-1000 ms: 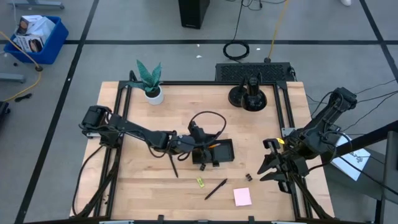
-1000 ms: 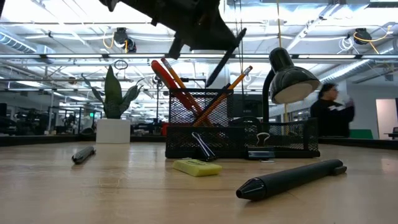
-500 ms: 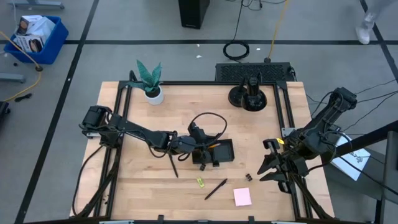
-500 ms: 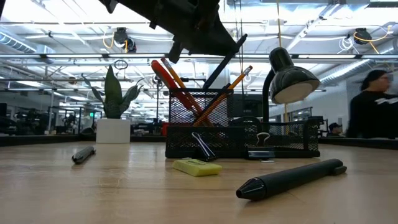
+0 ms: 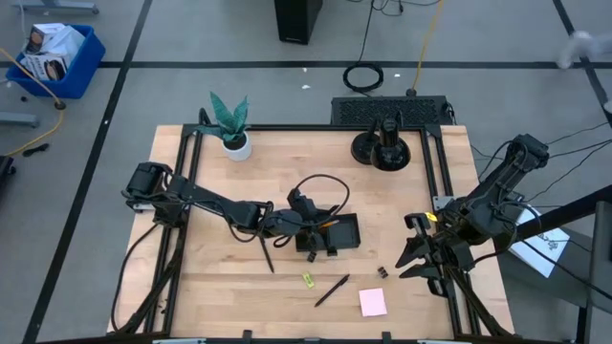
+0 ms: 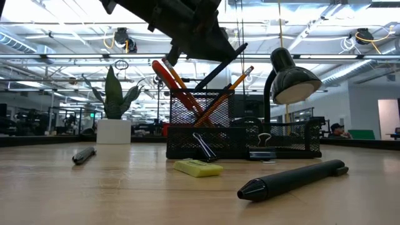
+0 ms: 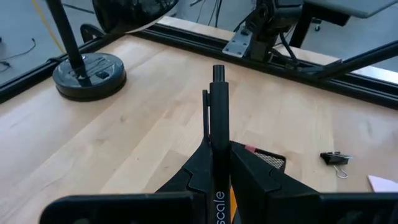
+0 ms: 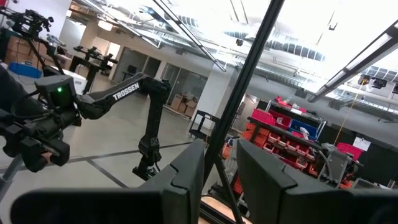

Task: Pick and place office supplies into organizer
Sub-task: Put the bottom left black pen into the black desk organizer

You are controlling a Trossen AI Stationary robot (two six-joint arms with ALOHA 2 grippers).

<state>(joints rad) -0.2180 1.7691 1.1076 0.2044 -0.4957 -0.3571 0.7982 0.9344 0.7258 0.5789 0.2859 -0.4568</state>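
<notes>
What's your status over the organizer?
Left end effector shut on pen above organizer. Right end effector idle at table's right edge. Nothing blocking.

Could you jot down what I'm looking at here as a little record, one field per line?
Setting: wooden table, two dark robot arms
Left gripper: above the organizer, jaws shut on a black pen
Right gripper: waiting at the table's right edge, holding nothing
In the organizer: scissors, pencils
Loose on the table: two pens, yellow-green piece, clip, pink pad
Also there: plant, round stand
</notes>
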